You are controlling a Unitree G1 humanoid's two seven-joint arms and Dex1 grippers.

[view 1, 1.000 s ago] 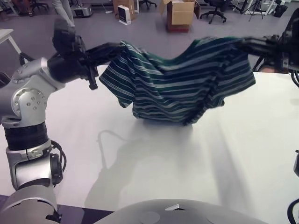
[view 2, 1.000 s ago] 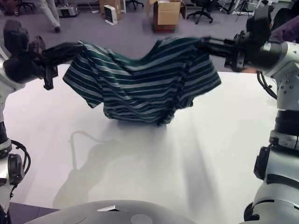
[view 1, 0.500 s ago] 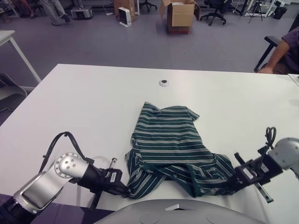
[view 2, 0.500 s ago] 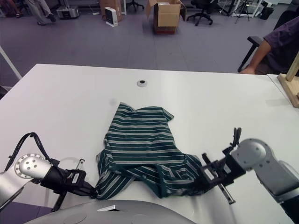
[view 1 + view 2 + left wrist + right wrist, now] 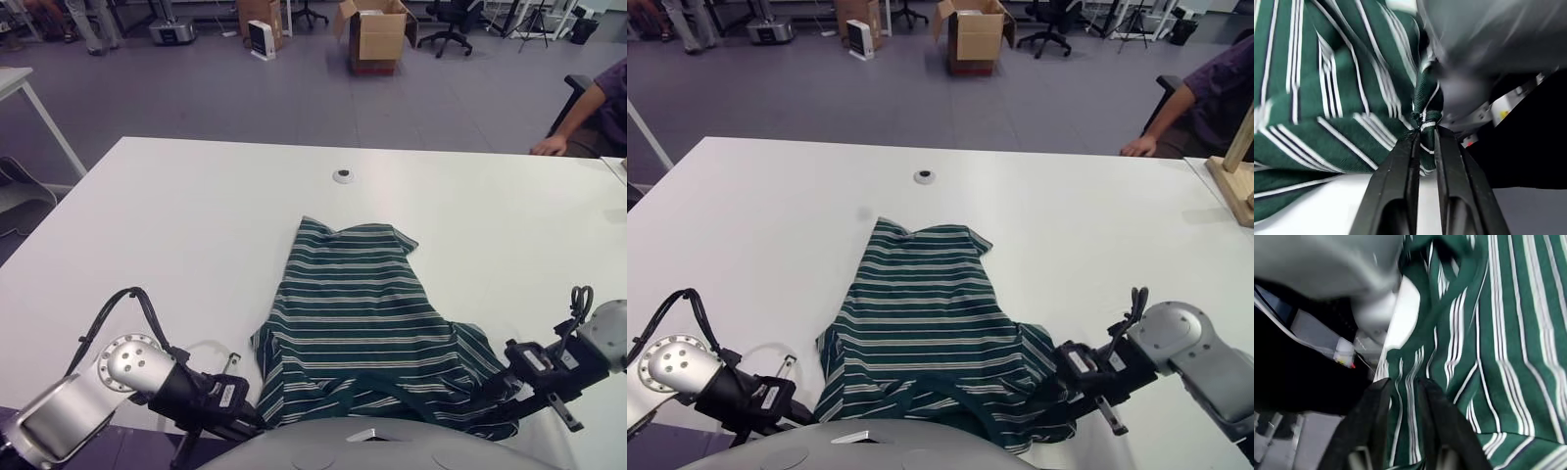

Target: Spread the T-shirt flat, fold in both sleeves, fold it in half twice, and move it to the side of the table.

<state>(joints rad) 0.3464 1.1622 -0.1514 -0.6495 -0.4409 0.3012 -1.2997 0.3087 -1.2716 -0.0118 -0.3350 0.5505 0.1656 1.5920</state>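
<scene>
T-shirt (image 5: 353, 304) is being released low by left end effector (image 5: 1423, 132) and right end effector (image 5: 1404, 382).

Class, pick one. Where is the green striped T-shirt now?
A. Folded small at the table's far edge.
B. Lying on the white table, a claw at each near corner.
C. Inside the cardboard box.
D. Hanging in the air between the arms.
B: the green white-striped cloth T-shirt lies on the white table, with the left claw and the right claw letting go of its near shoulder end.
</scene>
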